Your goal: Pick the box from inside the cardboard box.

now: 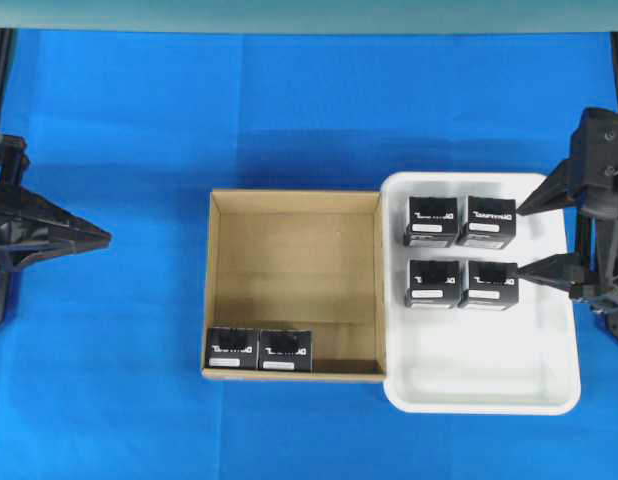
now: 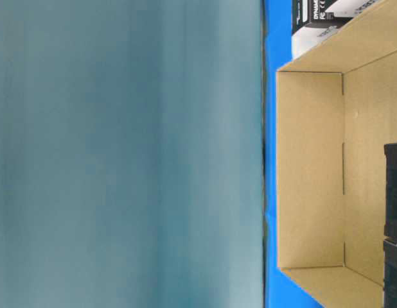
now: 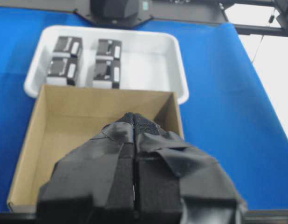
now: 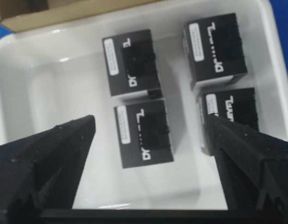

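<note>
Spreading under everything is the blue table cover [image 1: 139,110], the largest thing in my sight. On it sits the cardboard box [image 1: 294,205], squarish with low walls, and touching its right wall is the white tray [image 1: 559,330]. Inside the cardboard box, two black boxes stand side by side against the near wall at the left corner: the left box [image 1: 232,347] and its neighbour [image 1: 286,350], touching or nearly so. The rest of the carton floor is bare. Four more black boxes [image 1: 431,220] fill the far half of the tray in two rows of two.

My left gripper [image 3: 134,135] hangs off to the left of the carton, well apart from it, its jaws pressed together with nothing between them. My right gripper [image 1: 529,238] is at the right edge of the tray with jaws spread wide, holding nothing; in the right wrist view its two fingers [image 4: 55,158] frame the four boxes lying in the tray without touching them.
</note>
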